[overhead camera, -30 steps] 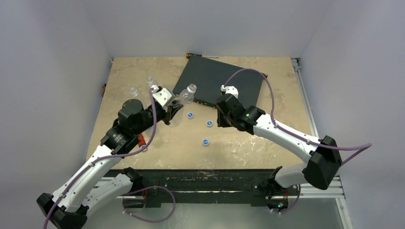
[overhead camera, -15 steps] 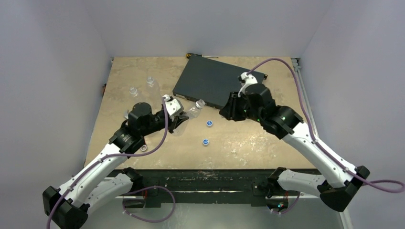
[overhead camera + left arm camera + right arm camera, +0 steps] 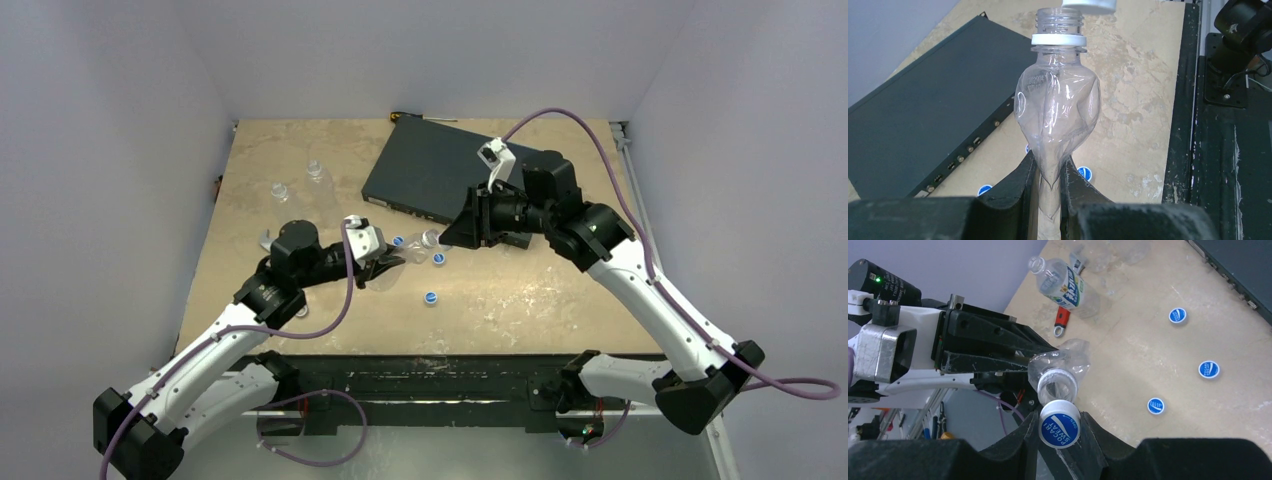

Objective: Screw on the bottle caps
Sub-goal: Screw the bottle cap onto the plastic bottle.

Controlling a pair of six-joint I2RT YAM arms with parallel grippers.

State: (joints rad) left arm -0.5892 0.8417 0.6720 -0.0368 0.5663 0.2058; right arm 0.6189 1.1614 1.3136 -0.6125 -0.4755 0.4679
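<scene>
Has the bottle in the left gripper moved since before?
Yes. The bottle has dropped lower in the top view, away from the black box's front edge it overlapped.

The flat box (image 3: 420,170) lies at the desk (image 3: 540,300) rear. Three caps (image 3: 431,297) lie before it, two bottles (image 3: 318,180) left of it.

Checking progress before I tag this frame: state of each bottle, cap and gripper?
left gripper: jaws shut on held bottle.
right gripper: jaws shut on held cap.
held bottle: uncapped, body dented.
held cap: just off the bottle's mouth, not on.
loose caps: three, flat on table.
labelled bottle: upright, uncapped.
two far bottles: upright, tops unclear.
</scene>
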